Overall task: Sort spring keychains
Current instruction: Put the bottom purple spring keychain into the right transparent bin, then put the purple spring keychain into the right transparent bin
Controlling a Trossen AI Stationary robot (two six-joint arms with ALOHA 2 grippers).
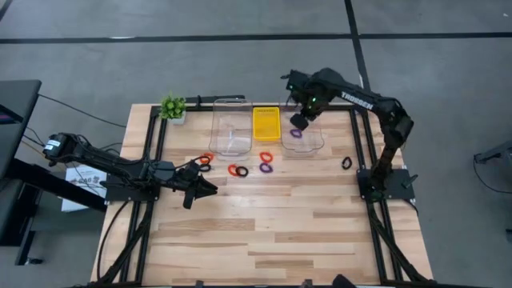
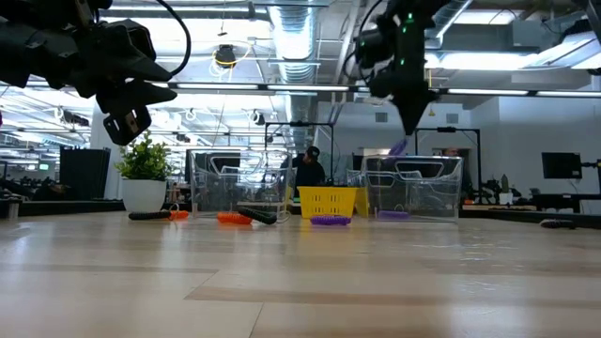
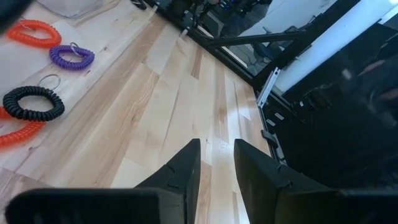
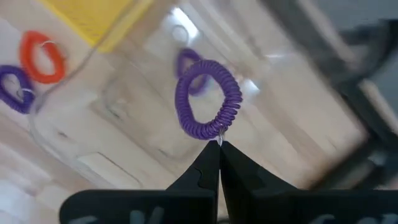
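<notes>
Above the right clear container [image 1: 302, 134], beside the yellow tray [image 1: 266, 123], our right gripper [image 4: 218, 144] pinches a purple keychain [image 4: 208, 99]; "TROSSEN" marks its arm. Our left gripper [image 3: 216, 163] stands narrowly parted, empty.

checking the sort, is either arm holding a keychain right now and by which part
The right end effector pinches a purple keychain by its metal ring, over the right clear container. The left end effector holds nothing.

Pale wood table [image 1: 272, 224]; clear, seemingly plastic containers [image 1: 230, 128].
</notes>
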